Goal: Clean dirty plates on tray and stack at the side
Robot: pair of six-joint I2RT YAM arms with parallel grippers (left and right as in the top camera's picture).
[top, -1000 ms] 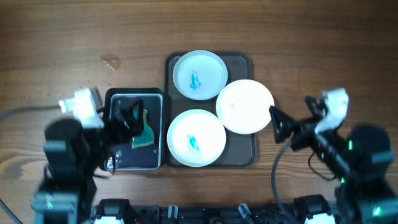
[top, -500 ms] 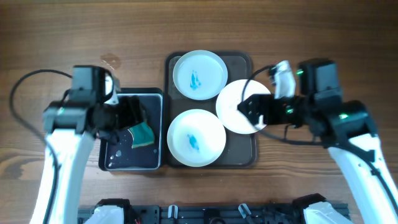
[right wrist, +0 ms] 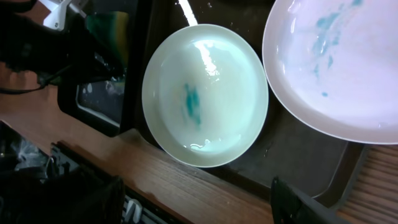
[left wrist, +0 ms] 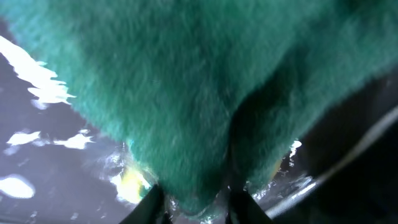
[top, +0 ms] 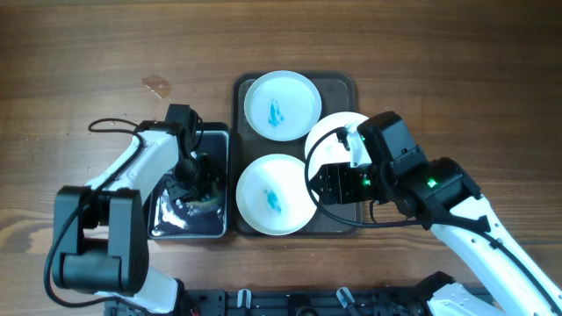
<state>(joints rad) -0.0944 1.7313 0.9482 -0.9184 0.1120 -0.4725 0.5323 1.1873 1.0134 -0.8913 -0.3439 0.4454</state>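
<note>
Three white plates lie on the dark tray [top: 341, 221]. The back plate [top: 281, 105] and the front plate [top: 277, 195] each carry a teal smear. My right arm hides part of the right plate [top: 336, 140]. My right gripper [top: 327, 184] hovers open over the tray's front. In the right wrist view it [right wrist: 199, 208] is empty, with the front plate [right wrist: 205, 93] ahead and a smeared plate [right wrist: 336, 62] to the right. My left gripper [top: 191, 180] is down in the black tray. Its jaws [left wrist: 196, 200] are shut on the teal sponge [left wrist: 186, 87].
The glossy black sponge tray [top: 162, 224] sits left of the plate tray, its wet floor [left wrist: 37, 155] glistening. A small stain [top: 158, 86] marks the wood at the back left. A strip of bare wood runs just below the plate tray.
My left arm dropped into the black tray and its jaws closed on the sponge. My right arm swung left, over the right plate and the tray's front.
</note>
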